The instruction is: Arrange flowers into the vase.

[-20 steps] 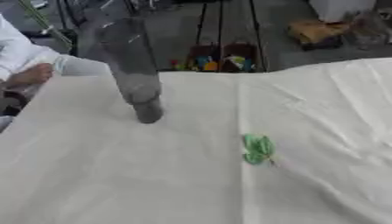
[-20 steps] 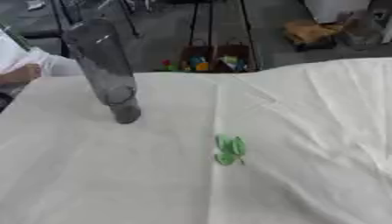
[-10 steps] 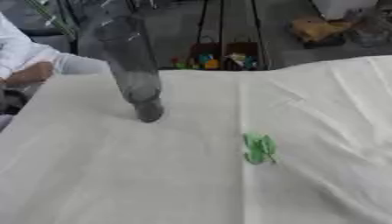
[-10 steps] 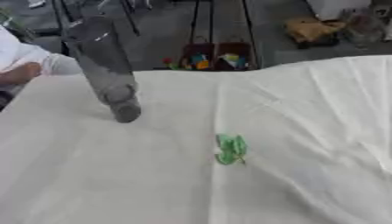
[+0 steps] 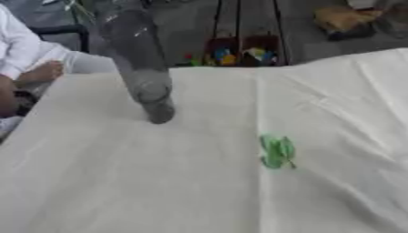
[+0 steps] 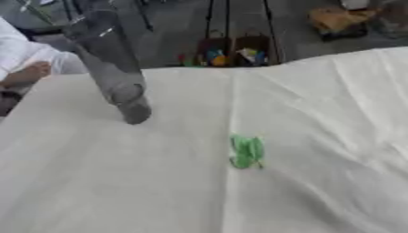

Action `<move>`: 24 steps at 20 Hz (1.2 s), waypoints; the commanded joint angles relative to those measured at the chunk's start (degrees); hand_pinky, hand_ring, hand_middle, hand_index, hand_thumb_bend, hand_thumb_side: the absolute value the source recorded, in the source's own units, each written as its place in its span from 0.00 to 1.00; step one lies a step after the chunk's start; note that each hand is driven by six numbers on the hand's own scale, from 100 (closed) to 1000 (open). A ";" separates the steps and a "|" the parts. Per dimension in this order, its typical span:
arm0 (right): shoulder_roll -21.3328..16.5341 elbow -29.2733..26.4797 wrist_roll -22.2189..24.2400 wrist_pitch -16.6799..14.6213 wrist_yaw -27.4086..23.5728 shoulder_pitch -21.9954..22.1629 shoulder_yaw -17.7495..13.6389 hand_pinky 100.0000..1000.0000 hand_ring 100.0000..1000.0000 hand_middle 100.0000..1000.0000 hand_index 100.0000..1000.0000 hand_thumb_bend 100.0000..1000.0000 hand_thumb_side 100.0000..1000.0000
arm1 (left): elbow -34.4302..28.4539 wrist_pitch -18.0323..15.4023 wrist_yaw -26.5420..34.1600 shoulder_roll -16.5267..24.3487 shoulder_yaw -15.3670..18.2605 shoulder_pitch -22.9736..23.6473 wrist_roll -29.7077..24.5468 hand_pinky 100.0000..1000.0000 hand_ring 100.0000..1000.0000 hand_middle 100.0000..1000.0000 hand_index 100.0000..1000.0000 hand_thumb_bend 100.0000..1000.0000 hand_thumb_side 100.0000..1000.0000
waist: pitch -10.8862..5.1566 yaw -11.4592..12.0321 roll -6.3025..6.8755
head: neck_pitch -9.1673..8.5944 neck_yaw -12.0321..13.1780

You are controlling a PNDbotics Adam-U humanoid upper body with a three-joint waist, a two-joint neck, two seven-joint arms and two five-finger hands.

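Left eye view is showing neither hand; the tall grey vase (image 5: 143, 68) is standing left, a green sprig (image 5: 277, 151) lying well apart; gripping its stem would likely be working best.

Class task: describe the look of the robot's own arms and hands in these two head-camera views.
Neither robot arm nor hand shows in either view, so nothing of their look can be told. The tall grey vase, a small green piece and the white tablecloth appear.

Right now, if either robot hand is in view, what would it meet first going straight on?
Neither hand shows, so I cannot tell; the tablecloth holds a vase and a green leafy piece.
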 commanded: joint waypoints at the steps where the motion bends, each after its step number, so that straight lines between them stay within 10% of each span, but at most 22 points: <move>1: -1.92 -0.43 0.45 -0.29 -0.71 -0.86 -0.04 0.52 0.78 0.43 0.73 0.00 0.84 | 0.26 -2.07 -0.22 1.24 1.25 -1.95 0.24 0.00 0.00 0.00 0.00 0.00 0.73 | -0.89 -0.04 -0.12 | -0.40 0.44; 19: -2.80 0.41 1.39 -1.31 -1.26 -1.52 0.28 0.52 0.78 0.43 0.74 0.00 0.83 | 1.69 -6.51 -10.88 0.14 1.55 -3.58 1.27 0.00 0.00 0.00 0.01 0.00 0.70 | 0.33 -1.26 0.36 | -2.52 1.28; 21: -2.54 0.35 1.50 -1.15 -1.56 -1.62 0.38 0.52 0.78 0.43 0.74 0.00 0.84 | 0.34 -6.59 -11.37 0.30 0.85 -2.93 0.90 0.00 0.00 0.00 0.01 0.00 0.68 | 0.52 -1.47 0.40 | -7.44 0.46; 24: -2.38 0.25 1.72 -0.95 -1.99 -1.69 0.37 0.52 0.78 0.43 0.74 0.00 0.84 | -1.23 -6.05 -11.57 0.31 0.67 -2.31 1.26 0.00 0.00 0.00 0.01 0.00 0.69 | 0.53 -1.70 0.38 | -9.55 0.51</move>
